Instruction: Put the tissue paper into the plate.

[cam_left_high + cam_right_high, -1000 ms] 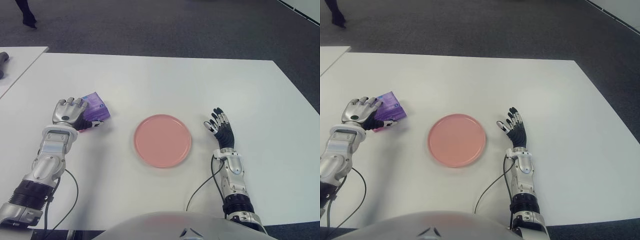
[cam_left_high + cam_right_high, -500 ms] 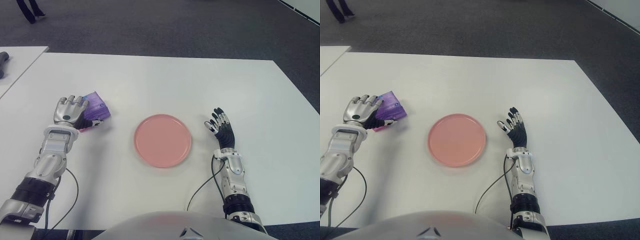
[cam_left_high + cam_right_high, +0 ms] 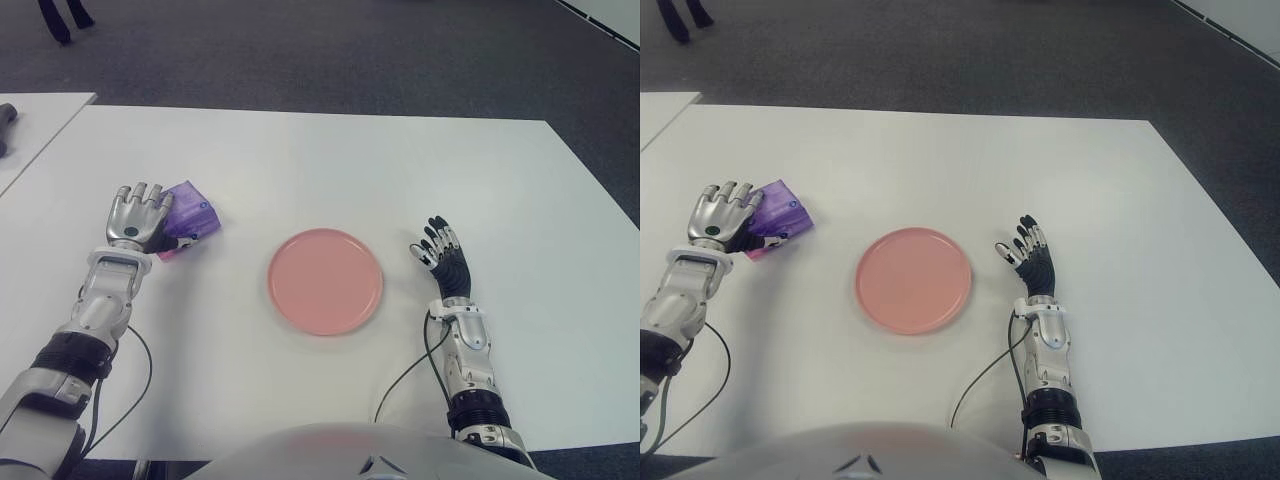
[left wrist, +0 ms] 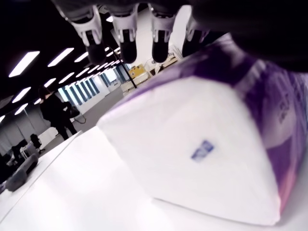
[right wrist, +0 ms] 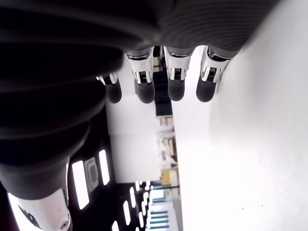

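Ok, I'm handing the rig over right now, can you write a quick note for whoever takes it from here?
Left hand: by the purple tissue pack at the left side of the white table, fingers pointing forward along the left side of the pack; no firm grasp visible, and the pack sits on the table.
Right hand: open, holding nothing, just right of the pink plate.
Plate: in the middle of the table, nothing in it.
Done: left hand has reached the pack.
Left: close the fingers on the pack, lift it, carry it right to the plate, set it down and release.
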Available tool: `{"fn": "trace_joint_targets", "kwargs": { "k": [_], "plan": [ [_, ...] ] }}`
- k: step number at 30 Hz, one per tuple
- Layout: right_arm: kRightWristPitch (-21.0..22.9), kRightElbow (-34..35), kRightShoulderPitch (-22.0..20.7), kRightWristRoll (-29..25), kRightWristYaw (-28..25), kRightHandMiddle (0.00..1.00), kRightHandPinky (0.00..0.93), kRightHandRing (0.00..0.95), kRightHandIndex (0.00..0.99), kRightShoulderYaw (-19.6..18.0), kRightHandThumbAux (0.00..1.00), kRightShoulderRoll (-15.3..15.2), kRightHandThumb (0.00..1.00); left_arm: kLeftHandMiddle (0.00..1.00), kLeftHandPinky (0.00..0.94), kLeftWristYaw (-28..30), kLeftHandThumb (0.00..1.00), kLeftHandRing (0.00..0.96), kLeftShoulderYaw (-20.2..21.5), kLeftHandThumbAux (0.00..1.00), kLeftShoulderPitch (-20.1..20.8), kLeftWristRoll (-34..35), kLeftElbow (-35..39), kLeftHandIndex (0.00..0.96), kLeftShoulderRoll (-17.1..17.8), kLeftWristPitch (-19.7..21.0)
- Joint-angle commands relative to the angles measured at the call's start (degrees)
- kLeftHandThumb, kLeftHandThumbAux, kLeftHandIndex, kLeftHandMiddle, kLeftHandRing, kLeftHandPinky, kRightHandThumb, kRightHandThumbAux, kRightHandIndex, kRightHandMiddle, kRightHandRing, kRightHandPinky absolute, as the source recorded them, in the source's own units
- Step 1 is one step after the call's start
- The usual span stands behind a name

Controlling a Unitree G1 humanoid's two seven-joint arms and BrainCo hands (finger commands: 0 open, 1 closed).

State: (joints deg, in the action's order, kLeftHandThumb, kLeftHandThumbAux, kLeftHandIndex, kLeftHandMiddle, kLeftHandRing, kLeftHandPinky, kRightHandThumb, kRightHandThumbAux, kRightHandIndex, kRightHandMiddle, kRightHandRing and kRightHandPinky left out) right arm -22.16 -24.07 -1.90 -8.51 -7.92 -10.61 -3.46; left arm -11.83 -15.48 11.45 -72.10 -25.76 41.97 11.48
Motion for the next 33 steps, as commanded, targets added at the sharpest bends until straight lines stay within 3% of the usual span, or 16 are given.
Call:
{"fn": "trace_joint_targets", "kwargs": {
  "k": [1,8,17,33],
  "plan": [
    [2.3,-1.2,1.9,-0.8,0.0,0.011,0.05,0.01,0.0,-0.4,0.741,0.0,0.129,0.0,0.0,-4.3,0.066,0.0,-2.6,0.166,0.9,1.1,-3.6,0.0,0.4,-1.9],
    [2.4,-1.1,1.8,-0.9,-0.1,0.011,0.05,0.01,0.0,-0.5,0.741,-0.1,0.129,0.0,0.0,-11.0,0.052,0.0,-6.2,0.182,4.0,2.3,-12.8,0.0,-0.7,-3.5],
    [2.5,-1.1,1.8,-0.8,-0.1,0.011,0.05,0.01,0.0,-0.5,0.741,0.0,0.129,0.0,0.0,-14.0,0.064,0.0,-9.1,0.223,7.0,4.9,-19.5,0.0,-0.7,-5.3],
    [2.7,-1.2,1.5,-0.8,-0.2,0.011,0.05,0.01,0.0,-0.7,0.741,-0.1,0.129,0.0,0.0,-18.9,0.069,0.0,-12.1,0.272,8.4,9.4,-24.3,0.0,0.0,-8.8]
  ]
}}
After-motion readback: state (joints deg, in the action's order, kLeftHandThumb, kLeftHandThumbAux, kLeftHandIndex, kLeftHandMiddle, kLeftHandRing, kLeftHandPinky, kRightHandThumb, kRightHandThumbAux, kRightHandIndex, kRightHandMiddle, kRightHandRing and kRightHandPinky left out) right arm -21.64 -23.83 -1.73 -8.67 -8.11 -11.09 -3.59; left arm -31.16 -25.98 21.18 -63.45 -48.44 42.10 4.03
